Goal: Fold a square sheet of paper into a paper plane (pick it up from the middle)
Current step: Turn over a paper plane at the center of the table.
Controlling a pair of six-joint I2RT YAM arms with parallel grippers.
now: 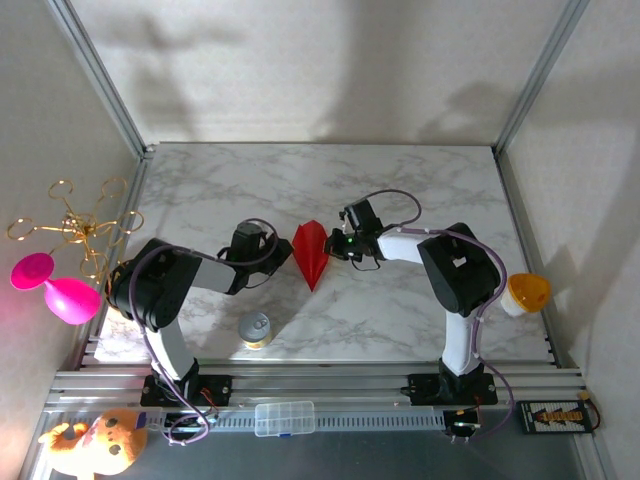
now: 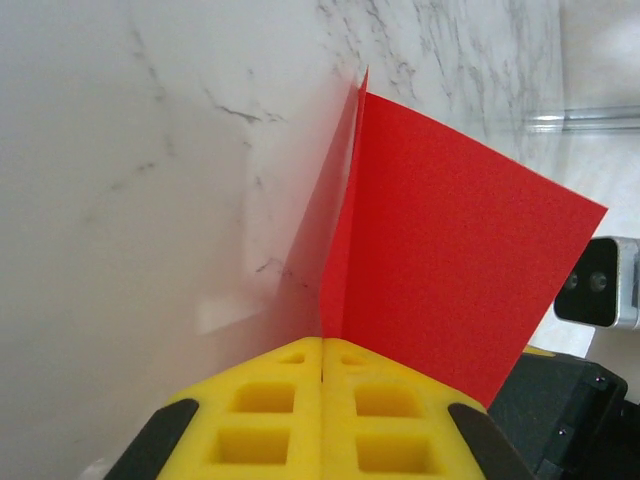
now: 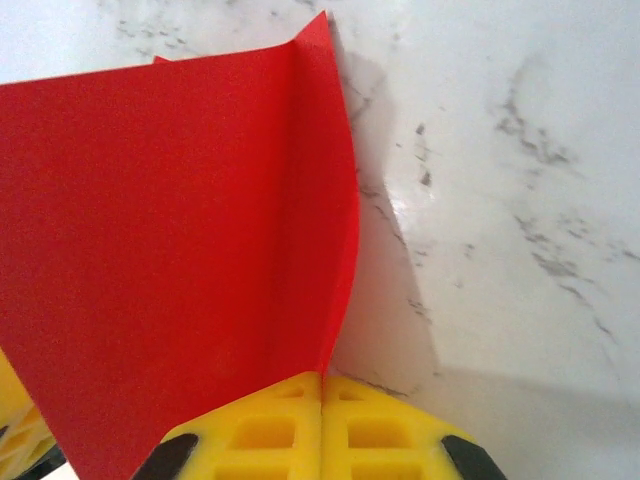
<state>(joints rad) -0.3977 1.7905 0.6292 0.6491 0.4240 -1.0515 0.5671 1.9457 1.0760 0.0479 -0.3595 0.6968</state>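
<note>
Bright even light; close-ups perhaps soft.

The table [image 1: 400, 190] in front of me is a white slab veined with grey, like marble. Near its middle is the folded red paper [image 1: 310, 255], a narrow pointed shape with a raised ridge. From above I cannot tell whether it rests flat on the surface. Left of centre, toward my near edge, a small round can [image 1: 256, 330] stands upright, well apart from the paper.

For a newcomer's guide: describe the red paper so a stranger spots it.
On the marble table, look at the middle. The paper, folded to a point, is pinched by the left pincer and right pincer. The can nearby is silver, the paper bright red.
</note>
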